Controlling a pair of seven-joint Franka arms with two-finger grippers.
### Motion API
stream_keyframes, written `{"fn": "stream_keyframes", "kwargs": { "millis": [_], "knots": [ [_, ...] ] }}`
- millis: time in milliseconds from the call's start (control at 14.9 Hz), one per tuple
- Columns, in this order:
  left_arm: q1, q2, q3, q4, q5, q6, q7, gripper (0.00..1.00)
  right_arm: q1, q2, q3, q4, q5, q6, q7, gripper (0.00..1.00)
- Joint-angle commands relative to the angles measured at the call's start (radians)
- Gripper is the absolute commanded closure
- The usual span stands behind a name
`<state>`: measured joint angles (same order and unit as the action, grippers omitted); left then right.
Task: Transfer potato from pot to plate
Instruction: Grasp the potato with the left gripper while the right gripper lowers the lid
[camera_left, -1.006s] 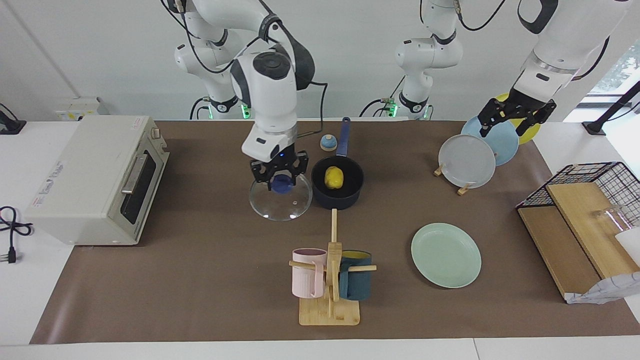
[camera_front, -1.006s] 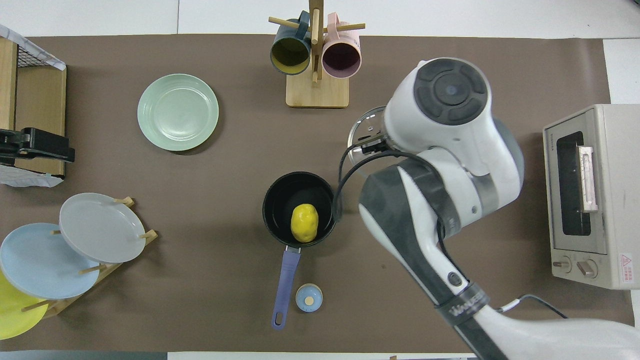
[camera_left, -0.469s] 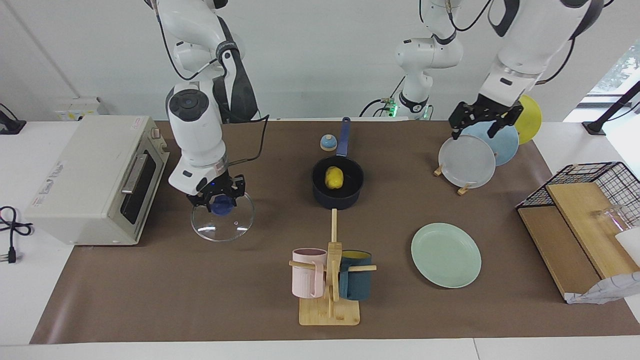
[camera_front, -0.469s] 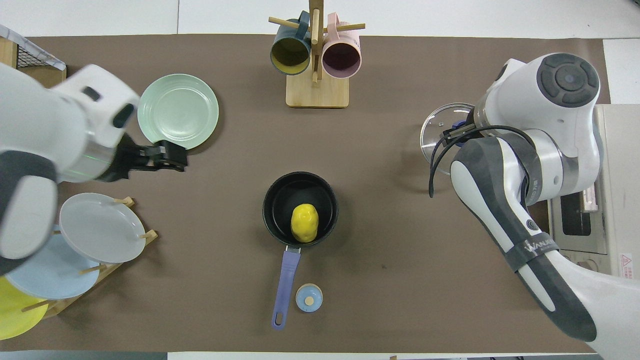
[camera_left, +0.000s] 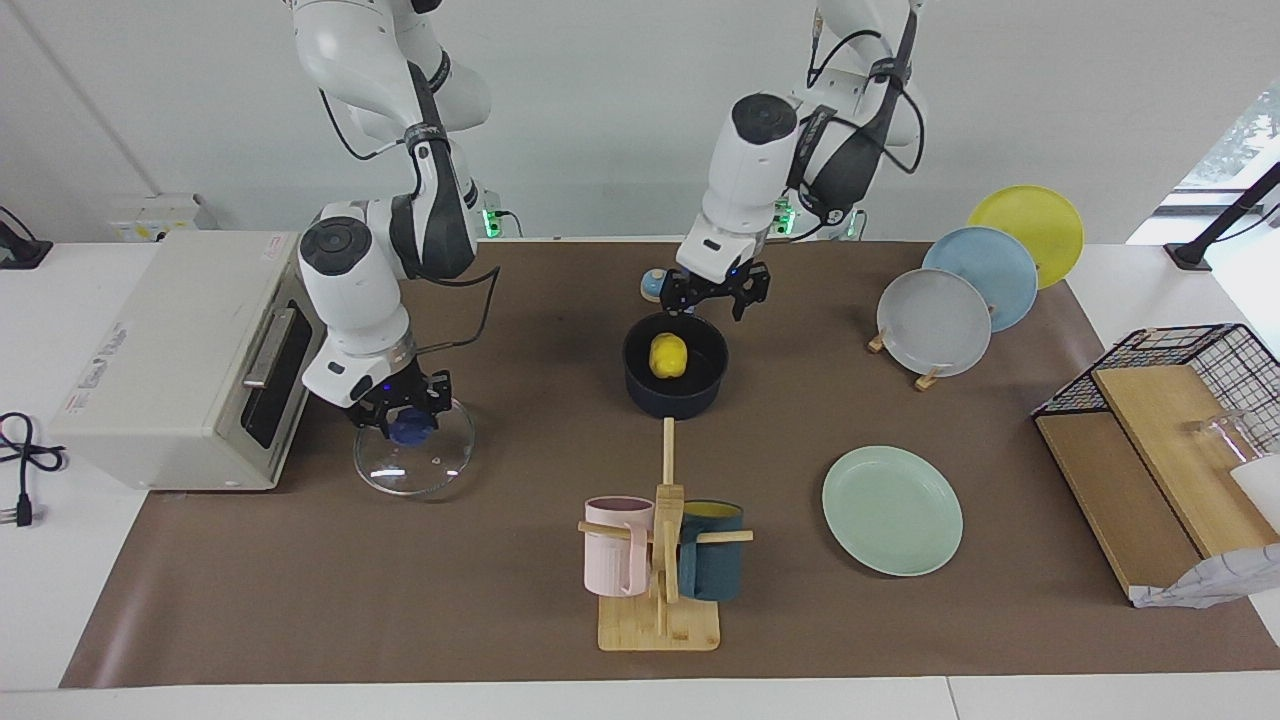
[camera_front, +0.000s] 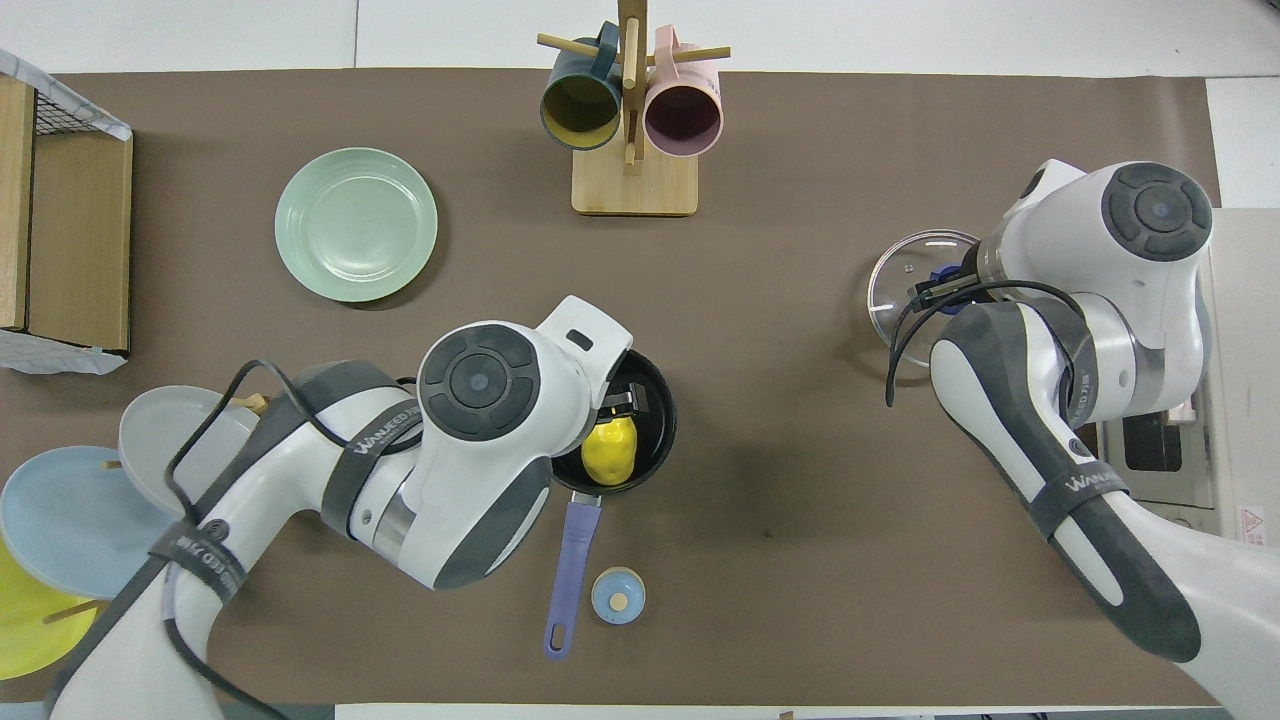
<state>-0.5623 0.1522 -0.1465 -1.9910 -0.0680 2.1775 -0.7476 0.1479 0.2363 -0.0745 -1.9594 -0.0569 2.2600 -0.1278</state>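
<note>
Now your left gripper (camera_left: 713, 295) hung spread over the pot (camera_left: 675, 378)'s potato (camera_left: 668, 355); right gripper (camera_left: 402, 420) clamped the lid (camera_left: 414, 462), keeping it clear.

Bright, even light falls from above, and both views are sharp. Soft, short shadows lie under the pot (camera_left: 675, 365) and plate (camera_left: 892, 510) on the bench (camera_left: 400, 580). Daylight glares at a window edge.
</note>
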Motion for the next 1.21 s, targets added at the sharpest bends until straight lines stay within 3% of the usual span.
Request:
{"fn": "stream_keyframes", "kwargs": {
  "millis": [0, 335, 536, 603, 872, 1006, 1140],
  "knots": [
    [-0.037, 0.019, 0.024, -0.044, -0.018, 0.082, -0.006, 0.0, -0.037, 0.02, 0.013, -0.009, 0.012, 0.041, -0.036, 0.66],
    [-0.054, 0.079, 0.024, -0.046, -0.018, 0.093, -0.019, 0.0, -0.042, 0.023, 0.015, -0.049, 0.014, 0.075, -0.03, 0.56],
    [-0.054, 0.075, 0.024, -0.061, -0.019, 0.085, -0.027, 0.0, -0.039, 0.023, 0.015, -0.046, 0.014, 0.076, -0.026, 0.09],
    [-0.056, 0.073, 0.022, -0.069, -0.018, 0.09, -0.03, 0.0, -0.037, 0.023, 0.015, -0.044, 0.014, 0.076, -0.024, 0.0],
    [-0.057, 0.079, 0.022, -0.074, -0.018, 0.094, -0.045, 0.0, -0.03, 0.009, 0.015, -0.029, 0.014, 0.049, -0.012, 0.0],
    [-0.057, 0.081, 0.022, -0.074, -0.018, 0.094, -0.05, 0.0, -0.031, -0.024, 0.015, 0.035, 0.012, -0.079, 0.017, 0.0],
    [-0.057, 0.079, 0.022, -0.074, -0.018, 0.096, -0.055, 0.14, -0.034, -0.057, 0.015, 0.141, 0.014, -0.28, 0.049, 0.0]
  ]
}}
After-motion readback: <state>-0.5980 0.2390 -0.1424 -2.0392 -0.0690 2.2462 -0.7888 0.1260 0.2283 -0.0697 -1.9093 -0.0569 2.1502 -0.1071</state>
